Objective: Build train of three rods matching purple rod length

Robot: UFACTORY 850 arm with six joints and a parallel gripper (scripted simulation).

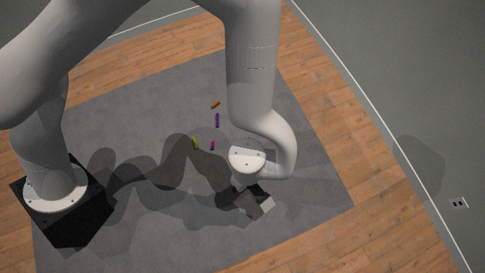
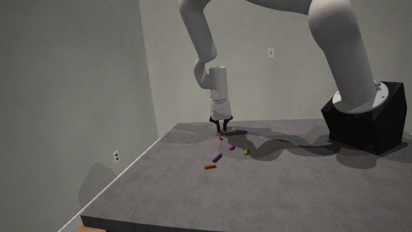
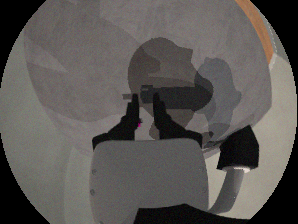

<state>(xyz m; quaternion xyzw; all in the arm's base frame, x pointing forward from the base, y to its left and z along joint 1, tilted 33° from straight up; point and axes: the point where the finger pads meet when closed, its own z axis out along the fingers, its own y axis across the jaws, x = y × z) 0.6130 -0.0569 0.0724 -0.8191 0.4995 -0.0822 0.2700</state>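
My gripper (image 2: 221, 131) (image 3: 145, 100) points down low over the table, fingers partly open with nothing seen held. A small grey shape, apparently the grey rod (image 3: 127, 96), shows beside the left fingertip; the finger and shadow obscure the rest. One magenta rod (image 2: 221, 138) (image 3: 139, 125) lies near the gripper. Another magenta rod (image 1: 212, 143) (image 2: 231, 148) lies in line with the blue rod (image 1: 212, 148) (image 2: 234, 147), seemingly end to end. The purple rod (image 1: 217, 120) (image 2: 217, 158), orange rod (image 1: 215, 104) (image 2: 210, 166) and lime rod (image 1: 195, 142) (image 2: 246, 151) lie apart.
The arm's base (image 1: 82, 218) (image 2: 368, 130) stands on the grey table top (image 1: 136, 102) (image 2: 275, 197). The arm hides part of the table in the top view. Dark arm shadows cross the area around the gripper and lime rod.
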